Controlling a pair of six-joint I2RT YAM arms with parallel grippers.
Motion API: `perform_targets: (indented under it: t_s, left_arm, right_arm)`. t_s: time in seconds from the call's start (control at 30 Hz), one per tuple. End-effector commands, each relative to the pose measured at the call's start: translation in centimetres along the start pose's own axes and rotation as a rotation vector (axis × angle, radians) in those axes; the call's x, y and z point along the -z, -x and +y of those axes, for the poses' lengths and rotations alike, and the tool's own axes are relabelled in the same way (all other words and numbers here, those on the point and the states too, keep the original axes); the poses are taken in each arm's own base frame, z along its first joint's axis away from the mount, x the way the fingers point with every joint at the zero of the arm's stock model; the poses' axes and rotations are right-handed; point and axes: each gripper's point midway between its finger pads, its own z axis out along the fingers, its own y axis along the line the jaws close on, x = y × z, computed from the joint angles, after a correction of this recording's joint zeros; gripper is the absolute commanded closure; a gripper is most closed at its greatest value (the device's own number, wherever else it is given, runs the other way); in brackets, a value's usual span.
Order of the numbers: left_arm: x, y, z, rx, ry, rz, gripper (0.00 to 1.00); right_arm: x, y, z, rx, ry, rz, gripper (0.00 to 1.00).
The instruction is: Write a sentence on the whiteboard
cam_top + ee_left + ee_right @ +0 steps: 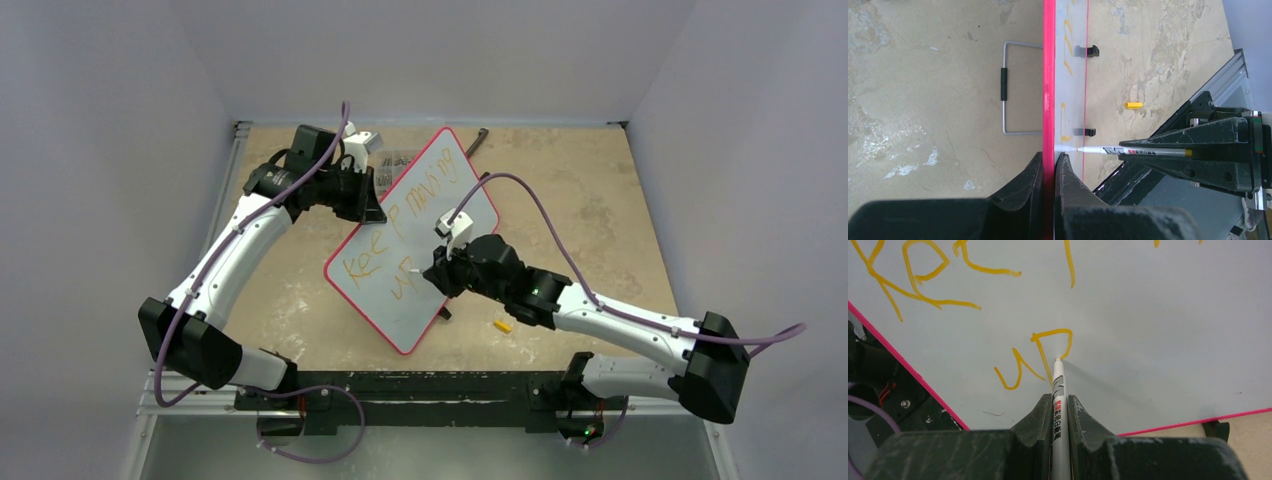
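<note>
The whiteboard (455, 200) stands tilted on the table, red-framed, with small black feet (1090, 132). My left gripper (372, 205) is shut on its upper left frame edge (1049, 100), one finger on each side. The sentence (362, 266) in orange reads "Keep moving" with "UP" (1020, 371) below it. My right gripper (440, 270) is shut on the white marker pen (1059, 405). The pen's tip (1058, 360) touches the board at the open end of the "P"'s loop. The pen also shows in the left wrist view (1143, 151), pointing at the board face.
A yellow pen cap (502, 325) lies on the table right of the board, also in the left wrist view (1133, 105). A wire stand with a black grip (1004, 85) lies behind the board. A dark tool (477, 142) lies at the back. The black mounting rail (420, 385) runs along the near edge.
</note>
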Motion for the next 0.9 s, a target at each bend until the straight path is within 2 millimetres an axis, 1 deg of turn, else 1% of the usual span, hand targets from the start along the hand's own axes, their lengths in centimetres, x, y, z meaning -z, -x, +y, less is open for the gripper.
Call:
perform_targets:
  t_s: [0.0,0.1,0.13,0.17,0.27,0.33,0.43,0.53,0.63,0.87]
  left_arm:
    - [0.6,1.1,2.4,-0.089,0.134,-0.056,1.00]
    - [0.6,1.2,2.4,-0.089,0.134,-0.058,1.00]
    - [0.6,1.2,2.5,-0.089,0.135,-0.058,1.00]
    - [0.6,1.2,2.4,-0.089,0.134,-0.057,1.00]
    - [0.6,1.2,2.4,-0.089,0.134,-0.058,1.00]
    - [0.6,1.2,2.4,-0.089,0.134,-0.057,1.00]
    - [0.5,1.2,2.5,-0.090,0.135,-0.056,1.00]
    - [0.5,1.2,2.6,-0.088,0.139,-0.056,1.00]
    - [0.5,1.1,2.6,-0.089,0.140,-0.055,1.00]
    - [0.5,1.1,2.6,-0.088,0.140,-0.052,1.00]
  right_arm:
    - [0.2,0.1,1.5,0.017,0.085,-0.001,1.00]
    - [0.7,1.3,1.4,0.013,0.075,-0.045,1.00]
    - [1.0,1.7,1.5,0.011,0.083,-0.065,1.00]
    - [1.4,2.3,2.1,-0.001,0.116,-0.091,1.00]
    - [2.7,4.0,2.3,-0.024,0.129,-0.177,1.00]
    - [3.3,5.1,2.0,-0.028,0.111,-0.220,1.00]
    - [3.7,6.2,0.9,-0.035,0.043,-0.259,1.00]
    - [3.5,6.6,-0.7,-0.041,-0.038,-0.261,1.00]
    - [3.1,6.7,-1.7,-0.049,-0.076,-0.254,1.00]
    - [3.0,5.9,-4.0,-0.079,-0.106,-0.233,1.00]
